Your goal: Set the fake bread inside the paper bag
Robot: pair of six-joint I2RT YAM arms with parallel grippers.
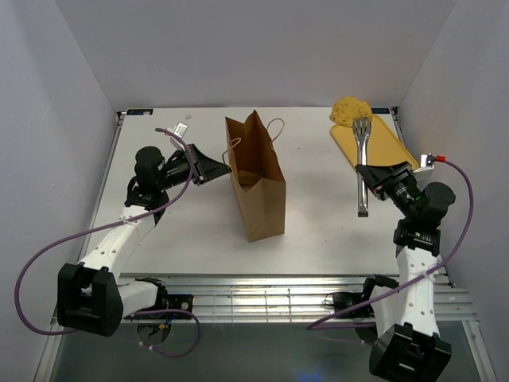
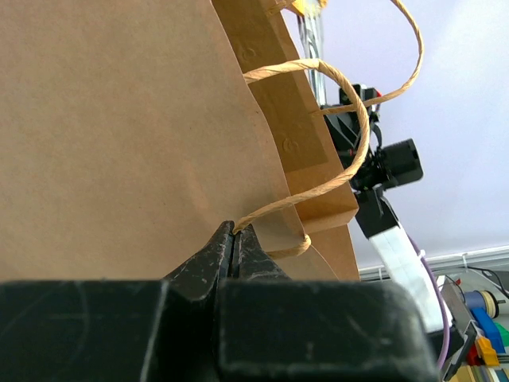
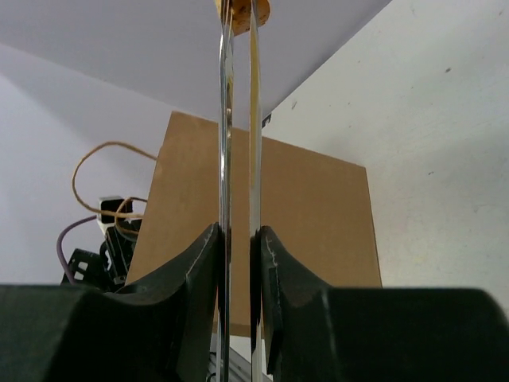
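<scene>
The paper bag point(image 1: 258, 195) stands open and upright in the middle of the table. My left gripper point(image 1: 221, 169) is at its left rim, shut on the bag's twisted paper handle point(image 2: 318, 191); the pinch shows in the left wrist view point(image 2: 235, 231). My right gripper point(image 1: 367, 173) is shut on the shaft of metal tongs point(image 1: 362, 151) that point to the far side. A golden-brown piece of fake bread point(image 1: 351, 110) sits at the tongs' head over the far end of the tray. In the right wrist view the tongs' arms point(image 3: 225, 119) run up from my jaws point(image 3: 238, 235) and pinch that bread point(image 3: 241, 8).
A yellow tray point(image 1: 386, 147) lies at the far right of the table, under the tongs. A light golden patch shows inside the bag; I cannot tell what it is. White walls close in the table on both sides and behind.
</scene>
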